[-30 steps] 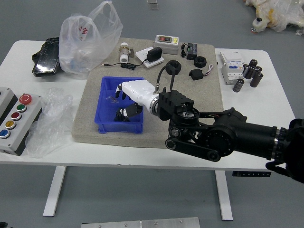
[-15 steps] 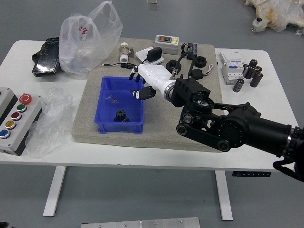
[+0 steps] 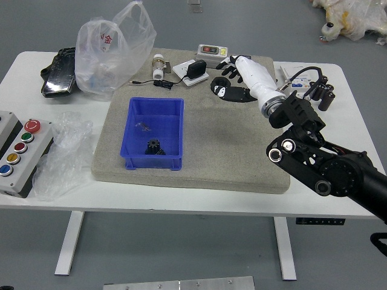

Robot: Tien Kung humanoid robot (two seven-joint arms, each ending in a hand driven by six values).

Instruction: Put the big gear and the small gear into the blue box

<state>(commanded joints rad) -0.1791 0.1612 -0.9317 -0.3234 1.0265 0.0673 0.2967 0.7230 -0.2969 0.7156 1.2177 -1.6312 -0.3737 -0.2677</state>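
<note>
Tabletop: a smooth white table (image 3: 230, 204) spans the scene.
Mat: a matt, grainy grey-beige mat (image 3: 230, 157) covers its middle.
Box: an open blue plastic box (image 3: 151, 162), smooth-walled, sits at left.
Gear: inside, a small black toothed gear (image 3: 154, 147) looks matt.
Bag: a translucent white plastic bag (image 3: 115, 54) gleams, creased, at far left.
Packet: beside it, a black rectangular packet (image 3: 60, 75) shines, wrinkled.
Robot: at right, the smooth white-shelled right hand (image 3: 257, 77) meets a glossy black arm (image 3: 344, 172).
Floor: at near edge, a silvery metal strip (image 3: 217, 283) shows a dull finish.
</note>
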